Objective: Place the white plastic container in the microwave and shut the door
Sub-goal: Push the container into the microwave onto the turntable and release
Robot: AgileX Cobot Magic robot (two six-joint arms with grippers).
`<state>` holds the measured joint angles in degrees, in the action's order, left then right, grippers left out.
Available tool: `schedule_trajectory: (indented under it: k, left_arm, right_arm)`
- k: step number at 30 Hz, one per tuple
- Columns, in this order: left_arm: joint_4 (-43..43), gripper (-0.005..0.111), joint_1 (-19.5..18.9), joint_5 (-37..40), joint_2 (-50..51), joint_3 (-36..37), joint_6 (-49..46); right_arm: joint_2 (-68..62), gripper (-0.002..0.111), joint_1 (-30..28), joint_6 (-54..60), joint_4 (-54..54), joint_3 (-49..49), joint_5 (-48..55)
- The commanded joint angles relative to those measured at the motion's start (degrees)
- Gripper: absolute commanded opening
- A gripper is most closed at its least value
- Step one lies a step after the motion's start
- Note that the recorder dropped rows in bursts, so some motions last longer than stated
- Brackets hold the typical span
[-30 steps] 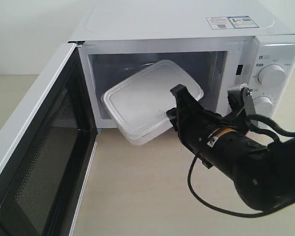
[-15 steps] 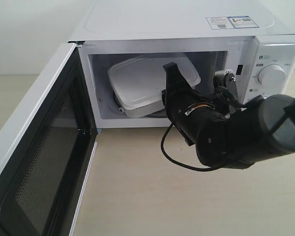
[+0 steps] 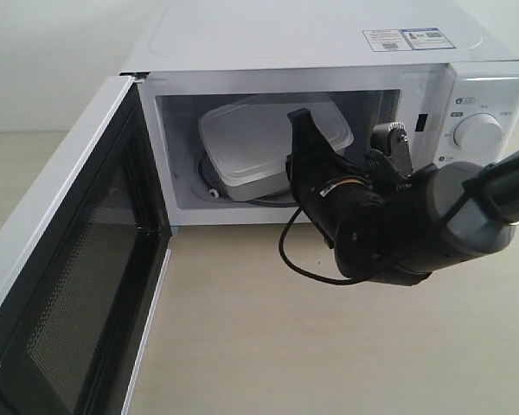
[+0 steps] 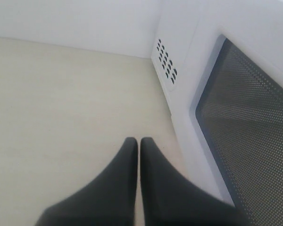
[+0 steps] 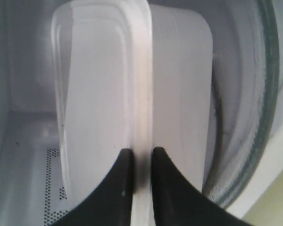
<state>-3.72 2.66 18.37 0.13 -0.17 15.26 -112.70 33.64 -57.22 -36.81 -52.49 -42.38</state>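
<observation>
Inside the microwave (image 3: 311, 43), around the middle of its cavity from left to right, one shallow, translucent white plastic container (image 3: 259, 143) with rounded corners tilts over the glass turntable (image 5: 269, 94). The right gripper (image 5: 141, 155) pinches its rim between two black fingers. The mesh-windowed door (image 3: 69, 285) stands wide open. Beside it, the left gripper (image 4: 139, 141) is closed and empty.

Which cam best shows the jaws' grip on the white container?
Right wrist view: close up, the jaws of the right gripper pinch the rim of the white plastic container. Exterior view shows it inside the microwave, with the arm hiding the grip. Left wrist view shows only the door.
</observation>
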Motion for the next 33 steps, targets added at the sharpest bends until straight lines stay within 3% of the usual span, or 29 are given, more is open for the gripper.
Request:
schedule_trajectory:
  k: [1, 9, 12, 18, 23, 28, 33]
  left_arm:
    - [0.12, 0.004, -0.08, -0.34, -0.13, 0.17, 0.21]
    - [0.12, 0.004, -0.08, -0.34, -0.13, 0.17, 0.21]
    - [0.12, 0.004, -0.08, -0.34, -0.13, 0.17, 0.21]
    - [0.12, 0.004, -0.08, -0.34, -0.13, 0.17, 0.21]
    - [0.12, 0.004, -0.08, -0.34, -0.13, 0.17, 0.21]
    - [0.12, 0.004, -0.08, -0.34, -0.13, 0.17, 0.21]
    - [0.12, 0.004, -0.08, -0.34, -0.13, 0.17, 0.21]
  right_arm:
    - [0.01, 0.000, -0.70, 0.60, 1.31, -0.31, -2.62]
    - [0.01, 0.001, -0.70, 0.75, 1.31, -0.31, -2.47]
    - [0.01, 0.009, -0.70, 0.79, 1.31, -0.31, -2.84]
    - [0.01, 0.035, -0.70, 0.79, 1.53, -0.31, -3.23]
    - [0.01, 0.039, -0.70, 0.79, 1.67, -0.31, -2.71]
    - [0.12, 0.039, -0.70, 0.81, 6.29, -0.18, 0.95]
    - [0.12, 0.039, -0.70, 1.14, 23.92, -0.18, 2.43]
